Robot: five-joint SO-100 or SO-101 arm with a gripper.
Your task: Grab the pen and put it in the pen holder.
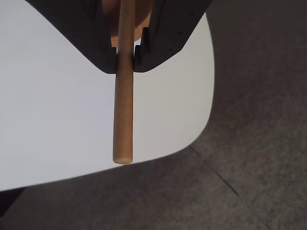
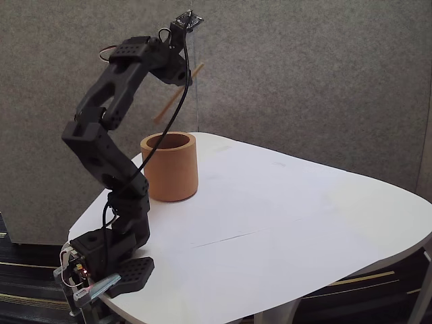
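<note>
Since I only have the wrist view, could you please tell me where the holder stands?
Observer: The holder stands upright on the table, near its far left edge in the fixed view.
Operator: How high is the hand?
Observer: The hand is raised well above the holder's rim.
Operator: And the pen?
Observer: The pen is tilted, with its lower end above the holder, not inside it.

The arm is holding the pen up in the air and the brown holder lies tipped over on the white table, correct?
Not quite. The fixed view shows the holder standing upright on the table, opening upward, not tipped over. The rest holds: the gripper is clamped on the pen in the air.
</note>
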